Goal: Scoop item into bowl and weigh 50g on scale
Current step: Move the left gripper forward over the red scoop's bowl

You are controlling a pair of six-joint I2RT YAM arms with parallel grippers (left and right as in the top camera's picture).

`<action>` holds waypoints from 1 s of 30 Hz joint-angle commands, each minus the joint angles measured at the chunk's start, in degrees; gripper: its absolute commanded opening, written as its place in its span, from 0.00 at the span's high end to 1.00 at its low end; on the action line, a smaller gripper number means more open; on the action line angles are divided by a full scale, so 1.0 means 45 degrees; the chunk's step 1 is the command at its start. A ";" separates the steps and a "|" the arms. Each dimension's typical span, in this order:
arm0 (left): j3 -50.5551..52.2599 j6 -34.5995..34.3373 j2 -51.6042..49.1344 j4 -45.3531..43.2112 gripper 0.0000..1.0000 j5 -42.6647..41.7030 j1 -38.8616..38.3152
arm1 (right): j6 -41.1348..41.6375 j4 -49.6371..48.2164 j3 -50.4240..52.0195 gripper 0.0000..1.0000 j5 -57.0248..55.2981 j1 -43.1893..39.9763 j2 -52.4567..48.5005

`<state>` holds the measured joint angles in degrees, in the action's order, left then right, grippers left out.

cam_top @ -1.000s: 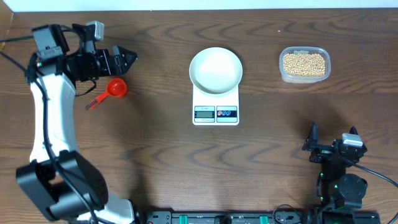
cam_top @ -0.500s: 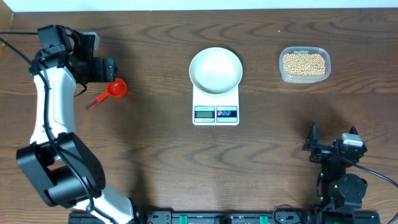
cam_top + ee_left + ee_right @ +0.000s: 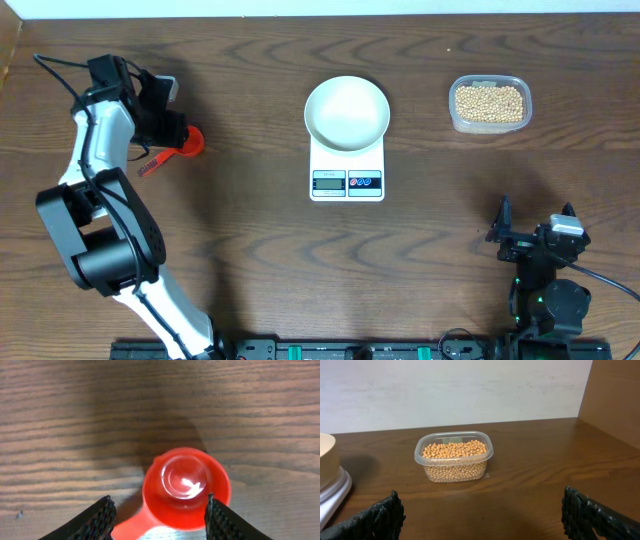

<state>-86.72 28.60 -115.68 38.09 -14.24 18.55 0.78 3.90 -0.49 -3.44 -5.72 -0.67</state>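
While the overhead view hides the fingers, the left wrist camera shows us the left gripper (image 3: 160,517) spread around a red scoop (image 3: 185,485) near the worktop's (image 3: 250,250) left edge; contact we cannot judge. At mid-worktop the bowl (image 3: 346,112) sits on the scale (image 3: 347,180). Beans (image 3: 489,101) fill a tub (image 3: 489,126) near the back right corner. At the front edge the right gripper (image 3: 482,515) gapes; its camera shows us the white wall (image 3: 445,390) behind the dark wood.

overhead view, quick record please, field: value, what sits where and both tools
red plastic measuring scoop: empty, on dark wooden table, left side
left tool: open, straddling the scoop's cup
white digital scale: table centre
round white bowl: empty, on the scale
tan beans: in clear plastic tub, right side
right tool: open, holding nothing
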 commanded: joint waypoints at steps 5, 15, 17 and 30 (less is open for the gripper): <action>-0.0078 0.0316 -0.0374 -0.0432 0.43 0.0092 0.0044 | -0.0136 0.0029 0.0039 0.01 -0.0015 0.0102 0.0083; -0.0039 0.0311 -0.1020 -0.1608 0.52 0.0175 0.0039 | -0.0141 0.0029 0.0039 0.01 -0.0015 0.0102 0.0083; 0.0015 0.0316 -0.1064 -0.1588 0.58 0.0170 0.0015 | -0.0141 0.0029 0.0039 0.01 -0.0015 0.0102 0.0083; 0.0058 0.0316 -0.1132 -0.1574 0.71 -0.0063 -0.0005 | -0.0141 0.0029 0.0039 0.01 -0.0015 0.0102 0.0083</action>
<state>-86.70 29.71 -119.92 31.00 -13.63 18.55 0.80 3.90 -0.49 -3.44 -5.72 -0.67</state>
